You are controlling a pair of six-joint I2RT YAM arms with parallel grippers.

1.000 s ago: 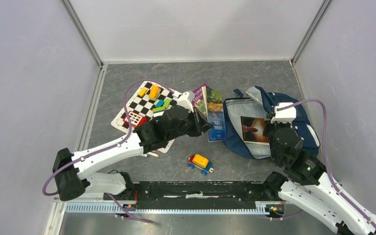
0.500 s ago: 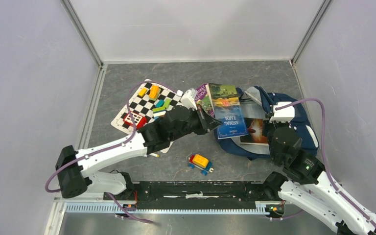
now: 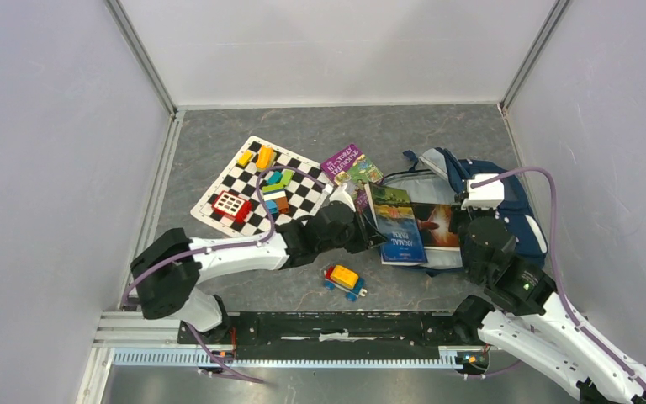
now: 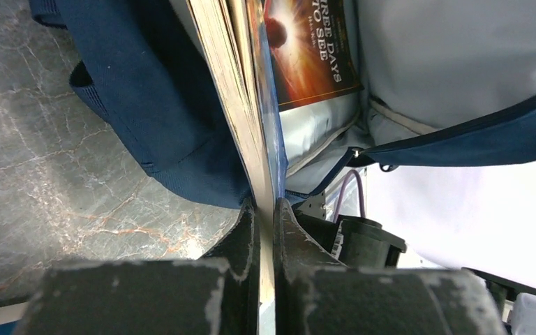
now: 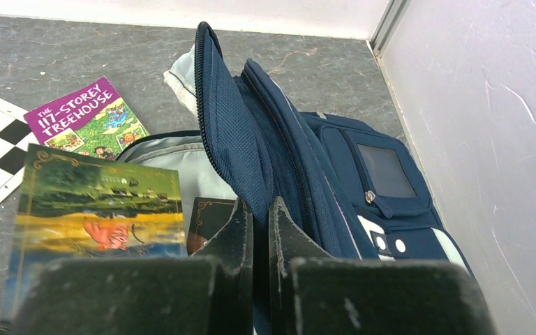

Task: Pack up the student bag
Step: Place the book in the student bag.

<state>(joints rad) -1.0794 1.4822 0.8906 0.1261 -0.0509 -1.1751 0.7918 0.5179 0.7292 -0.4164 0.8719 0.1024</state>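
1. We find the student bag [image 3: 526, 220] lying open on the table, pale lining up.
2. Our right gripper [image 5: 259, 209] has its fingers pressed nearly together on the bag's upright navy flap.
3. Our left gripper [image 4: 265, 209] pinches the Animal Farm book [image 3: 397, 227], fingers parted only by its thickness. The book overlaps the bag's left rim and a second book [image 3: 439, 220] inside.
4. Left of the bag lie a purple book [image 3: 345, 162], a toy car [image 3: 344, 280] and, farther left, a checkerboard [image 3: 299, 195].

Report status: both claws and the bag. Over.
Left claw shut on blue book, at mouth of bag. Right claw shut on bag flap, lifted. Second book already inside. Purple book beside bag, not blocking.
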